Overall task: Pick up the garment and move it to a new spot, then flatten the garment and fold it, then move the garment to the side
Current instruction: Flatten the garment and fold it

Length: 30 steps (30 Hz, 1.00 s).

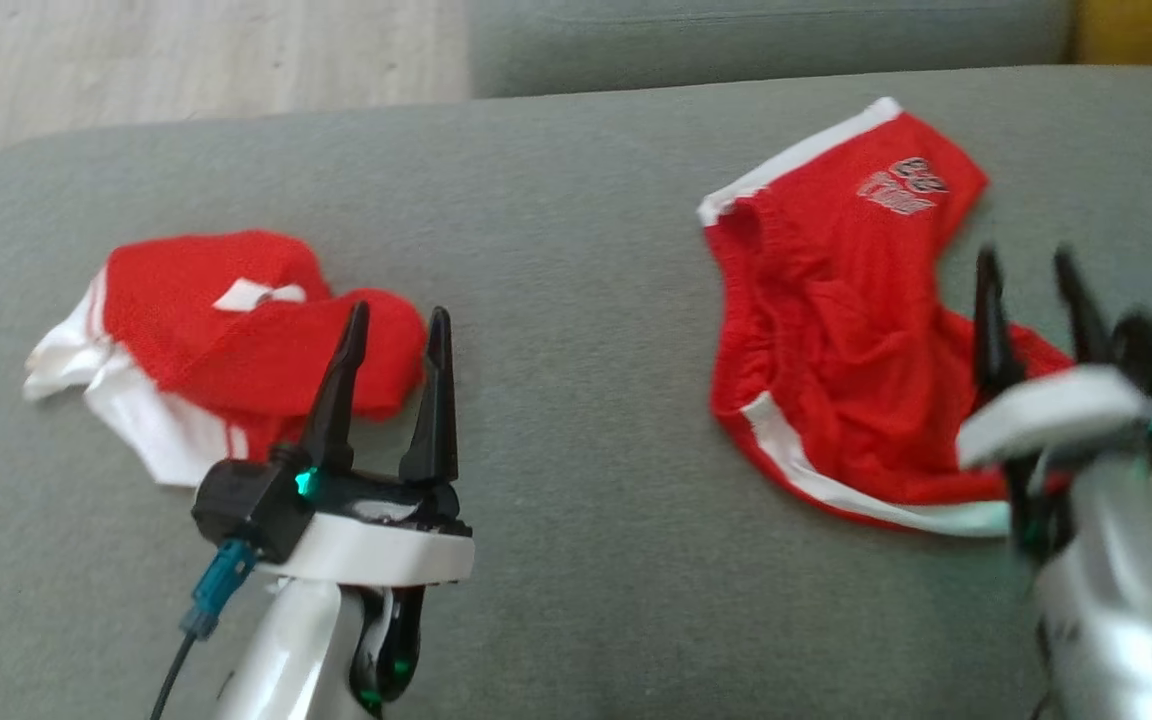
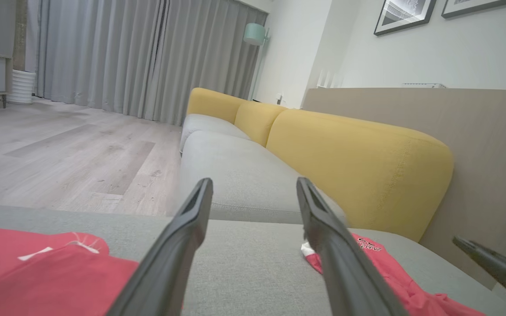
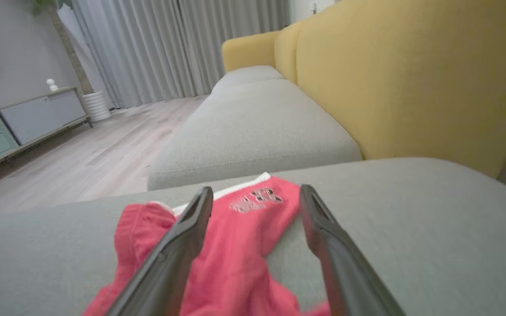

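My right gripper (image 1: 1024,258) hangs spread and empty over the lower right edge of the red shorts (image 1: 836,330), which lie rumpled on the grey cushion (image 1: 586,300) at three o'clock. My left gripper (image 1: 398,315), also spread and empty, sits at the five o'clock edge of a second red garment (image 1: 236,330).

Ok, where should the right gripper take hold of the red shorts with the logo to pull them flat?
Probably the white-striped near edge, coming in from the robot's side with the open right gripper. On the red shorts that edge lies flat and exposed on the grey cushion, while the middle is bunched in folds.
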Motion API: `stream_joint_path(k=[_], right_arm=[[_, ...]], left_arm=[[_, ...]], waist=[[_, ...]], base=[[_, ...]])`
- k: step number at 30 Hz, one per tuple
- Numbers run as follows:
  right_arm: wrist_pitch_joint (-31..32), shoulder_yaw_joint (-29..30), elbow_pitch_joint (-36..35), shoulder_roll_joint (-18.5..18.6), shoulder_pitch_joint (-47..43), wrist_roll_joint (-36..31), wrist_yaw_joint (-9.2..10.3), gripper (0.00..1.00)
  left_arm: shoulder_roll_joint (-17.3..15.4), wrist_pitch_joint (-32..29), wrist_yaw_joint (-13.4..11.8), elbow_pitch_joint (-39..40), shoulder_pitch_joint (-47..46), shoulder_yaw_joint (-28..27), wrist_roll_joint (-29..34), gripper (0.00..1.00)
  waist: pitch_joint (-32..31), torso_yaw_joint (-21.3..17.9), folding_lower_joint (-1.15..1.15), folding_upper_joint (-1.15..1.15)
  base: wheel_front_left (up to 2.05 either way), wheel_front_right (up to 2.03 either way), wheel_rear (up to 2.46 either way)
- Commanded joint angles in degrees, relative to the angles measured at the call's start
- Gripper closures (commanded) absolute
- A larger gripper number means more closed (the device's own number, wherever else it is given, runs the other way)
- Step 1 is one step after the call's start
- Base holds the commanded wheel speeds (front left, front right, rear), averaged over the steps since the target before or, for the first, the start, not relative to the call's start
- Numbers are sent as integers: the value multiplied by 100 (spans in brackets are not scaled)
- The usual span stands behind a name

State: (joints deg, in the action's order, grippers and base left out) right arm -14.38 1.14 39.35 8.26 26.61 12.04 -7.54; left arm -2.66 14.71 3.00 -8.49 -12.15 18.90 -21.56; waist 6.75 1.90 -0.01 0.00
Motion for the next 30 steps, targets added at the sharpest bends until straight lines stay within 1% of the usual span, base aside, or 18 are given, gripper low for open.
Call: stream_joint_path(k=[1,4,5,9,15,18,20,23,27,30], right_arm=[[-61,-50,-488,-208,-307,-19,5,0],[-59,-13,-851,-400,-949,-103,5,0],[-59,-13,-851,-400,-949,-103,5,0],[-57,-37,-1183,-511,-1447,-127,5,0],[-59,0,-1663,-535,-1539,-117,5,0],[-60,94,-1841,-536,-1545,-154,5,0],[-60,187,-1932,-536,-1563,-177,5,0],[-61,309,-1997,-537,-1584,-210,5,0],[-61,447,-2018,-537,-1558,-226,5,0],[-61,486,-2011,-537,-1516,-206,5,0]], left_arm=[[-21,29,19,145,-43,-225,69,0],[-21,29,60,111,-20,-237,111,0],[-21,29,60,111,-20,-237,111,0],[-21,29,103,51,-10,-248,159,0],[-21,29,175,-93,-73,-223,231,0],[-21,29,243,-231,-195,-71,343,0],[-24,29,303,-392,-316,124,469,0],[-47,-69,387,-718,-565,582,586,0],[-104,-505,439,-1025,-971,1367,635,0],[-181,-848,445,-1173,-1276,2021,489,0]], waist=[[-65,-211,1,0],[-54,-341,1,0],[-54,-341,1,0],[-16,-481,1,0],[60,-619,1,0],[129,-673,1,0],[179,-716,1,0],[254,-793,1,0],[361,-911,1,0],[434,-1009,1,0]], base=[[0,0,0],[0,0,0],[0,0,0],[0,0,0],[0,0,0],[0,0,0],[0,0,0],[0,0,0],[0,0,0],[0,0,0]])
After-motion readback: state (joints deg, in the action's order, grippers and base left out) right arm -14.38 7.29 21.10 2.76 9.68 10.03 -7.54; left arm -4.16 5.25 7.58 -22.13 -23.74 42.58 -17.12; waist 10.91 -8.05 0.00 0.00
